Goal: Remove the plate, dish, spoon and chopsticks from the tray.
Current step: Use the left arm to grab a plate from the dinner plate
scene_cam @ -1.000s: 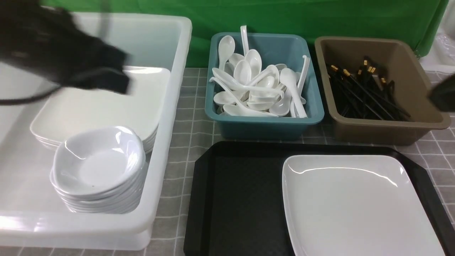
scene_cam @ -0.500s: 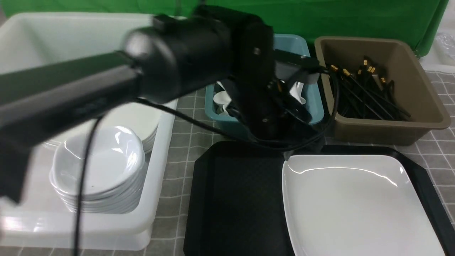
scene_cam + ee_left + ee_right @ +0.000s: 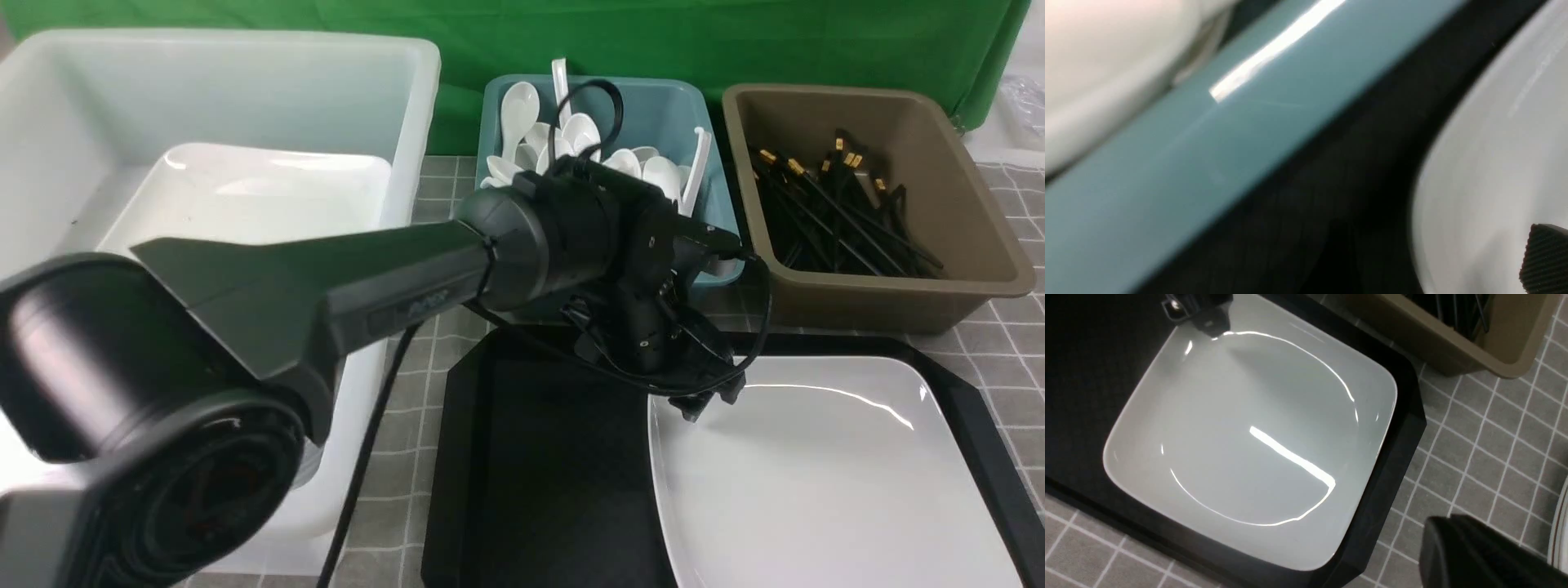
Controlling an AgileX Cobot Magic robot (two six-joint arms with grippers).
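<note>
The black tray (image 3: 539, 457) lies on the desk (image 3: 441, 310) with the white plate (image 3: 816, 482) on its right half. The left pincer (image 3: 706, 398) hangs at the plate's far left corner, jaws apart, gripping nothing. The right pincer (image 3: 1453, 547), closed and empty, hovers over the desk beside the tray.
</note>
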